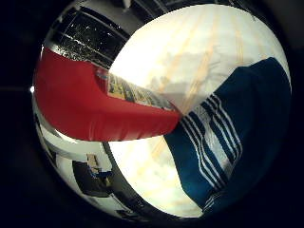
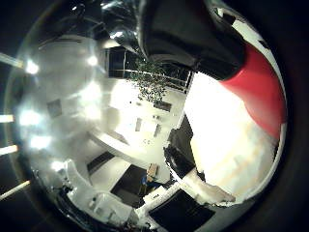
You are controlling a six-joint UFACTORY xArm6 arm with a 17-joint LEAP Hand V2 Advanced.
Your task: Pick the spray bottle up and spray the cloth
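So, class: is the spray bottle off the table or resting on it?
Cannot tell: the red spray bottle fills the view close to the palm, above the cloth.

Glaring ceiling lights (image 2: 30,66), overexposed table (image 1: 190,52), heavy fisheye vignette, soft focus.

1. A pale wooden table (image 1: 199,52) with faint lengthwise grain carries the things
2. A dark blue cloth (image 1: 247,128) lies flat on the table, reaching to the table's edge
3. White stripes run in bands across the cloth near its one end
4. The table beside the cloth's striped end is bare wood
5. A soft shadow falls on the table just beside the cloth
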